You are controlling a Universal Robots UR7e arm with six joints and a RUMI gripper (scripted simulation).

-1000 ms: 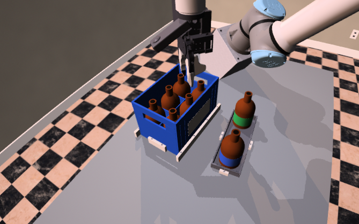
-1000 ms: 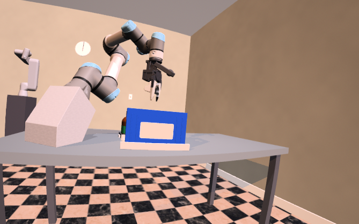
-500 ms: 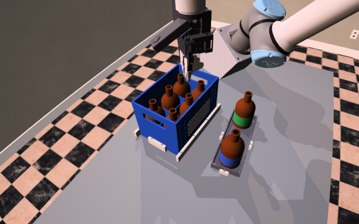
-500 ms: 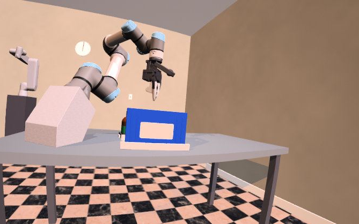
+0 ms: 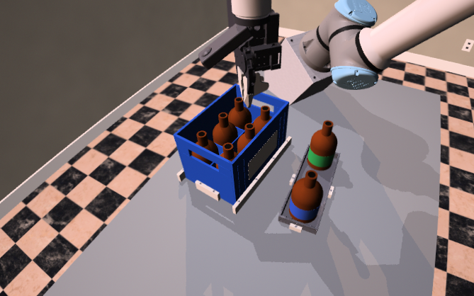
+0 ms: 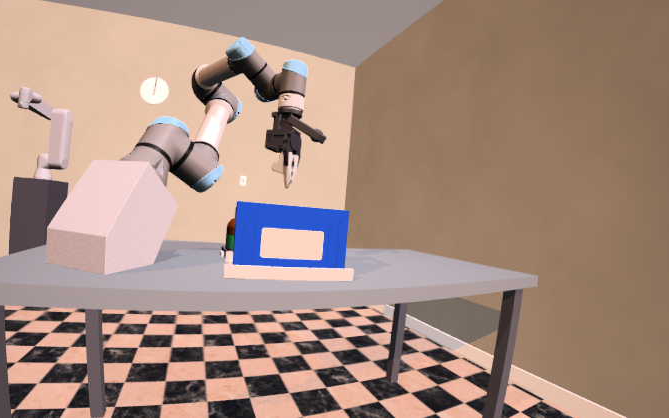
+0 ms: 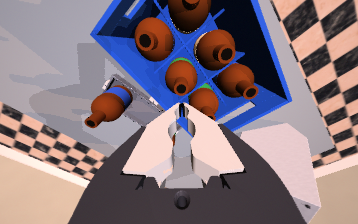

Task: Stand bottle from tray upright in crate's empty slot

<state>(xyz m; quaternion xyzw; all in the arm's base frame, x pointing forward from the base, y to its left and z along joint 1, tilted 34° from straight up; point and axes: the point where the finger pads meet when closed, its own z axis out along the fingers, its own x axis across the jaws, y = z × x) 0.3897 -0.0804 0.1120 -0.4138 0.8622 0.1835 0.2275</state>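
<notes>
The blue crate [image 5: 234,146] stands on the grey table and holds several brown bottles, all upright, one in every slot I can see. The grey tray to its right carries two upright brown bottles, one with a green label [image 5: 322,146] and one with a blue label [image 5: 305,198]. My gripper [image 5: 247,98] hangs above the far end of the crate, just over a bottle neck. Its fingers are shut and empty. In the wrist view the shut fingertips point over the crate [image 7: 195,50], and the blue-label bottle [image 7: 107,106] shows to the left.
The robot's pale base block [image 6: 110,223] sits on the table behind the crate [image 6: 291,234]. Pale stop strips [image 5: 261,173] lie along the crate's sides. A second idle arm [image 6: 51,135] stands on a dark pedestal beyond the table.
</notes>
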